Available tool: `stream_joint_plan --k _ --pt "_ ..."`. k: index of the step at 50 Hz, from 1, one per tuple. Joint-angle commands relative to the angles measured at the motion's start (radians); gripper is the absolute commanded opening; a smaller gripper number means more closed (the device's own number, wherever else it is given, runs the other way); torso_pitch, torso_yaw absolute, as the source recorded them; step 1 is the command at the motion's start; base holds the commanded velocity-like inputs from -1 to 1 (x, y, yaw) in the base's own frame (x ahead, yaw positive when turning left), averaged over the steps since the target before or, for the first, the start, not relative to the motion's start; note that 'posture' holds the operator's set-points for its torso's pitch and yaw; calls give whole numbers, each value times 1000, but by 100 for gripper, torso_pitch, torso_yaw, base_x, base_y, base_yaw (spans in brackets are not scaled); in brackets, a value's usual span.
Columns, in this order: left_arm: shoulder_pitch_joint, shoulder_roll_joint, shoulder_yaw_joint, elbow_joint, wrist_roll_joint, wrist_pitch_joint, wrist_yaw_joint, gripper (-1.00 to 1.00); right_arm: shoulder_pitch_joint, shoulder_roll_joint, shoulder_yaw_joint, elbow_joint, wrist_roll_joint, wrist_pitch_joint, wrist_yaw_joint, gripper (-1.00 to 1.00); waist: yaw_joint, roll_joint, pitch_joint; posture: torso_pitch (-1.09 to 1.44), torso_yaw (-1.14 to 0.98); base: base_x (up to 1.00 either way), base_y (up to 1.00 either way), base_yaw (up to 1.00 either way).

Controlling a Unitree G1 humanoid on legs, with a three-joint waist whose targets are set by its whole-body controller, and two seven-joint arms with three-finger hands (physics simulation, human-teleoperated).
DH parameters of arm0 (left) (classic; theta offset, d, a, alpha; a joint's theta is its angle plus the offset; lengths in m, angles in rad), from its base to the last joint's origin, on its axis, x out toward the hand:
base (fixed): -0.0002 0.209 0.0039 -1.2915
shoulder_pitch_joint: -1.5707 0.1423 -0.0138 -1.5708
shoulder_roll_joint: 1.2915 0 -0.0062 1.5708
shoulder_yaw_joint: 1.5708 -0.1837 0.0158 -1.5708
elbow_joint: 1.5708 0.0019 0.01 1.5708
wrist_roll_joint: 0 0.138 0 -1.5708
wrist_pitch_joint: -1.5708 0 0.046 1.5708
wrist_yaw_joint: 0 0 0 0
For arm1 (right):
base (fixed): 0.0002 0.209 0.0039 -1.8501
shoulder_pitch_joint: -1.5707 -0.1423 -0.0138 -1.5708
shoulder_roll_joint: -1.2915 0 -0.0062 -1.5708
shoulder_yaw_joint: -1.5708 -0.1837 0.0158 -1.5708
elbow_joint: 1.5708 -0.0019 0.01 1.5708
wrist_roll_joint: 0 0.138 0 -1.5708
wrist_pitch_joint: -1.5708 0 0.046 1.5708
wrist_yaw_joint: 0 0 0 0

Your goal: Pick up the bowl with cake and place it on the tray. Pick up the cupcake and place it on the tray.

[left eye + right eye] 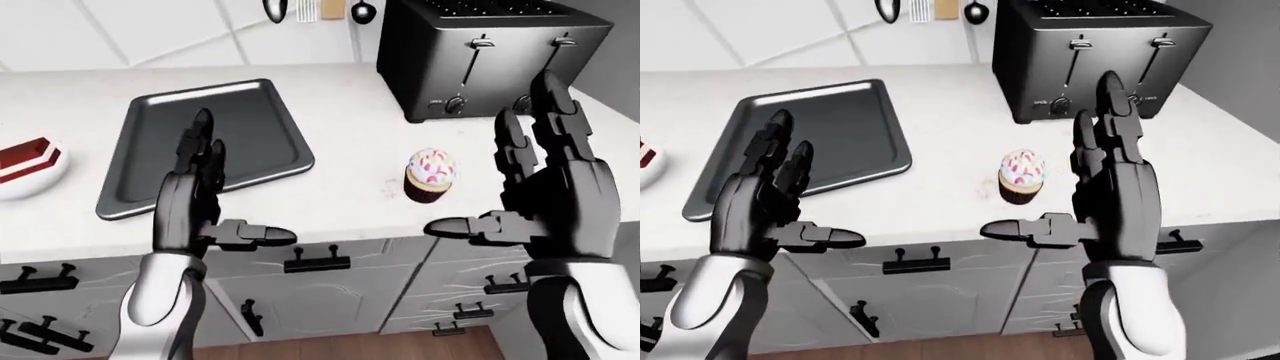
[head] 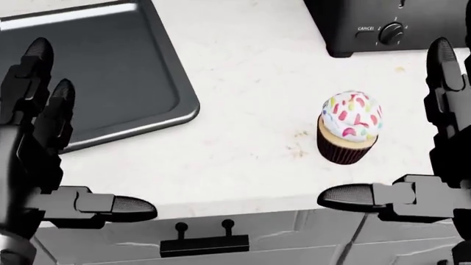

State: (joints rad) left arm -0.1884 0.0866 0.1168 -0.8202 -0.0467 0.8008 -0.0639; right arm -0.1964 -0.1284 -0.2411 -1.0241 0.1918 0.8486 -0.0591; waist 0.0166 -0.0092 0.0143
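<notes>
White-frosted cupcake stands on the surface just left of the splayed, empty right hand; frosting looks soft, so grip the wrapper base.

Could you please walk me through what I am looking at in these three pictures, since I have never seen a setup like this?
These are simulator renders from cameras on a humanoid robot's head, looking out over its own arms. The two wider pictures are its left and right eyes; the third looks more steeply down. The black shapes are its left hand and right hand, each with three fingers, both open and holding nothing. On the white counter lie a dark tray, still bare, a cupcake with sprinkled white frosting, and at the left-eye view's left edge a white bowl with red cake. A black toaster stands at the top right. Cabinet drawers are below.
</notes>
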Motion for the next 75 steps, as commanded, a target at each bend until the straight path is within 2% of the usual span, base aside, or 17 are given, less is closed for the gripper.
stream_joint_plan --k 1,4,7,12,17,23,27,31,38,49,58,64,65,67,73,75 --pt "-17 7 11 -44 -2 -11 1 100 -18 -8 -5 -23 9 -20 -5 100 0 -3 -17 0 0 0 0 0" --pt "-14 8 16 -56 -6 -3 1 100 -29 -22 -7 -23 6 0 -10 100 -3 -3 -16 0 0 0 0 0" --pt "-9 8 18 -60 -9 -5 1 100 -89 -58 -7 22 -22 52 -9 100 -6 -3 -13 0 0 0 0 0" --pt "2 7 19 -56 -10 -19 -1 100 -161 -107 4 141 -114 82 15 100 -9 -4 -8 0 0 0 0 0" --pt "-1 6 21 -57 -14 -15 1 100 -218 -126 53 283 -228 87 48 100 -8 -4 -1 0 0 0 0 0" --pt "-11 10 19 -56 -13 -10 4 100 -252 -144 59 333 -342 132 111 100 -4 -5 1 0 0 0 0 0" --pt "-9 9 16 -63 -12 -4 5 100 -270 -166 82 362 -449 153 142 100 -2 -4 2 0 0 0 0 0" --pt "-6 6 12 -59 -8 -11 5 100 -274 -141 85 406 -502 121 179 100 -1 -3 2 0 0 0 0 0" --pt "5 3 7 -43 -1 -35 2 100 -321 -111 100 578 -552 22 170 100 -3 0 -3 0 0 0 0 0" --pt "7 4 15 -45 -2 -34 -6 100 -436 -73 159 735 -607 -27 157 100 -6 10 -9 0 0 0 0 0" --pt "12 3 20 -26 -5 -56 -7 100 -472 -49 170 863 -613 -102 141 100 -7 13 -13 0 0 0 0 0" --pt "24 2 19 -23 -4 -69 -8 100 -455 -53 174 906 -633 -121 143 100 -7 12 -16 0 0 0 0 0" --pt "27 1 19 -22 -4 -71 -9 100 -447 -53 174 899 -638 -118 149 85 -7 11 -17 0 0 0 0 0" --pt "27 1 19 -24 -4 -70 -8 100 -444 -54 171 897 -642 -118 151 1 -6 10 -18 0 0 0 0 0" --pt "27 2 19 -33 -4 -63 -8 100 -416 -66 158 872 -658 -118 170 -74 -6 9 -19 0 0 0 0 0" --pt "27 1 16 -35 -4 -62 -8 100 -416 -67 158 865 -662 -116 172 -84 -5 8 -19 0 0 0 0 0"
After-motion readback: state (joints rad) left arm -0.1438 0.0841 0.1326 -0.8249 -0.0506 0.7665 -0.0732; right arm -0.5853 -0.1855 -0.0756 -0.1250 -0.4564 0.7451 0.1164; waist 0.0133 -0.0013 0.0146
